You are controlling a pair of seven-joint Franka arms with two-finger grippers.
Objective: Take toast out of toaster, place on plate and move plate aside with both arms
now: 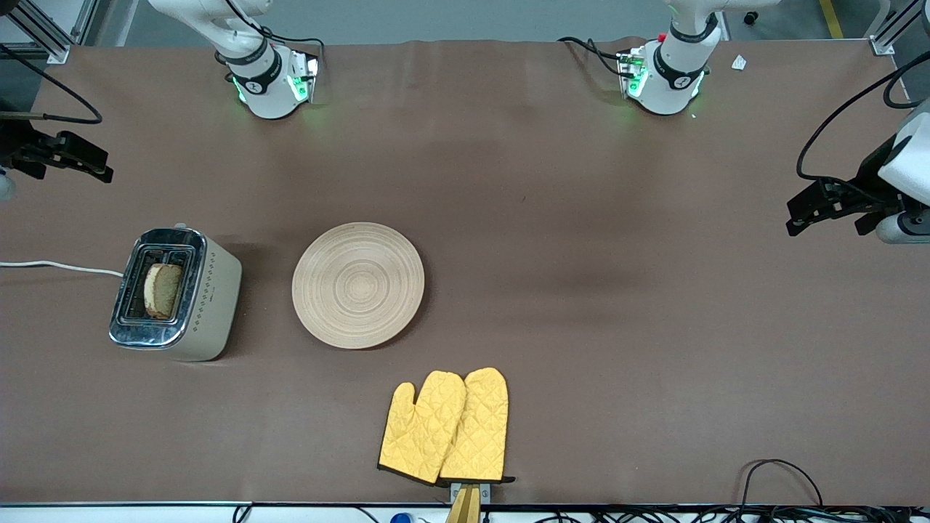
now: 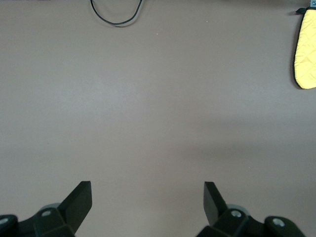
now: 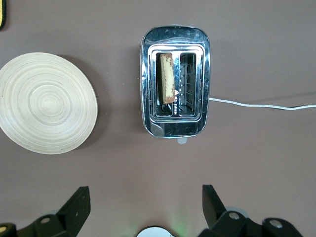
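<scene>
Nothing started yet: toast (image 1: 163,290) sits in the toaster (image 1: 174,294), at 9 o'clock from the plate (image 1: 358,285). Right pincer (image 3: 143,207) hangs wide above the toaster; left pincer (image 2: 147,200) waits wide over bare counter (image 1: 617,290). You'll want right dropping straight onto the slice.

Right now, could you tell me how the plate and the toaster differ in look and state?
The plate is round, flat, pale wood; the toaster is boxy, cream with a chrome top. The plate lies bare, while the toaster holds a slice of toast in one slot. Both sit on the brown table, apart from either hand.
</scene>
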